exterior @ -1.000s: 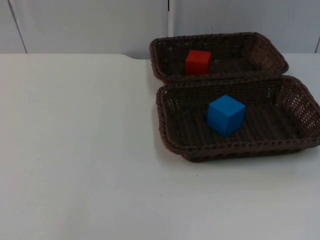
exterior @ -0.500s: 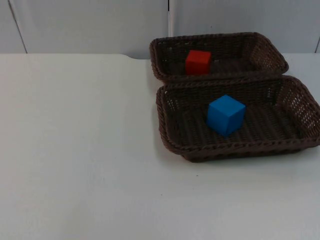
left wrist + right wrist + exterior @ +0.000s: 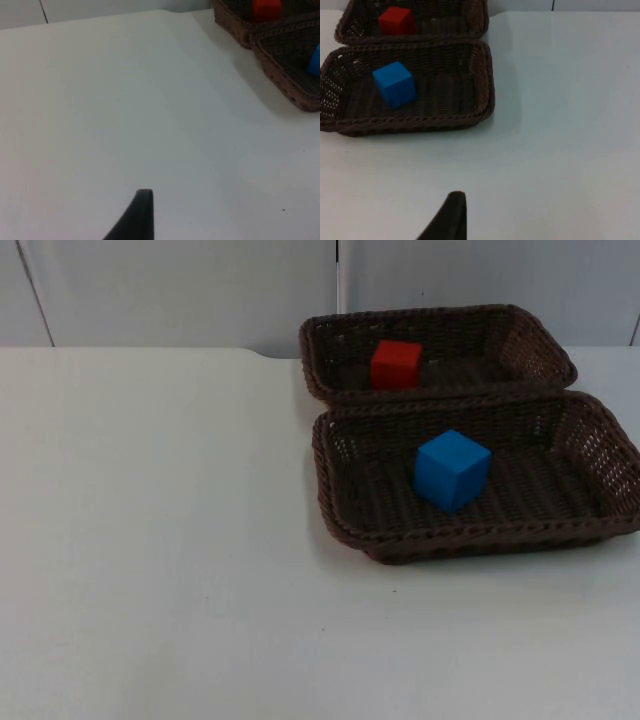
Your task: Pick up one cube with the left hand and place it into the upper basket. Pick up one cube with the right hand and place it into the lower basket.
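A red cube (image 3: 396, 365) lies in the upper wicker basket (image 3: 520, 325), against its left part. A blue cube (image 3: 452, 470) rests, turned at an angle, in the middle of the lower basket (image 3: 345, 530). My left gripper (image 3: 142, 200) waits over bare table well to the left of both baskets; from there the red cube (image 3: 266, 9) and the blue cube (image 3: 315, 60) are far off. My right gripper (image 3: 454, 200) waits over the table on the other side, apart from the lower basket (image 3: 470, 117). It looks onto the blue cube (image 3: 394, 84) and the red cube (image 3: 396, 21).
The two brown baskets stand rim to rim at the table's back right, the upper one close to the grey partition wall (image 3: 180, 290). The white table (image 3: 160, 540) stretches wide to the left and in front of them.
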Motion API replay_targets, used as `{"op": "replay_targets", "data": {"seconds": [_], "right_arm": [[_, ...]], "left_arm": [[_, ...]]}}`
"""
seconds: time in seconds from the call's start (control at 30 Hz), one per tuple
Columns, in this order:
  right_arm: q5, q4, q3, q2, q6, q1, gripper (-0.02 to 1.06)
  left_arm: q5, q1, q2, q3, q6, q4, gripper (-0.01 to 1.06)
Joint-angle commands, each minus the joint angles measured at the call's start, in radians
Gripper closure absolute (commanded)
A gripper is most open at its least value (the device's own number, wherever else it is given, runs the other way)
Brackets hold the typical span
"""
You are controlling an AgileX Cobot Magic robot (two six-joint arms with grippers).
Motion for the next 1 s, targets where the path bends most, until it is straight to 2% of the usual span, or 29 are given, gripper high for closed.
{"op": "replay_targets", "data": {"seconds": [0.0, 0.13, 0.5, 0.73, 0.97], "right_arm": [[-0.006, 0.0, 0.002, -0.003, -0.009, -0.02, -0.01], [-0.006, 0.0, 0.002, -0.003, -0.009, -0.059, -0.01], [-0.006, -0.002, 0.002, -0.003, -0.009, -0.059, -0.01], [-0.006, -0.002, 0.002, -0.003, -0.009, -0.059, -0.01], [-0.006, -0.002, 0.002, -0.003, -0.007, -0.059, -0.01]], "left_arm": [[0.003, 0.004, -0.004, 0.003, -0.006, 0.003, 0.0], [0.003, 0.004, -0.004, 0.003, -0.006, 0.003, 0.0], [0.003, 0.016, -0.004, 0.003, -0.005, 0.003, 0.0], [0.003, 0.119, -0.004, 0.003, -0.005, 0.003, 0.0], [0.003, 0.18, -0.004, 0.003, -0.005, 0.003, 0.0]]}}
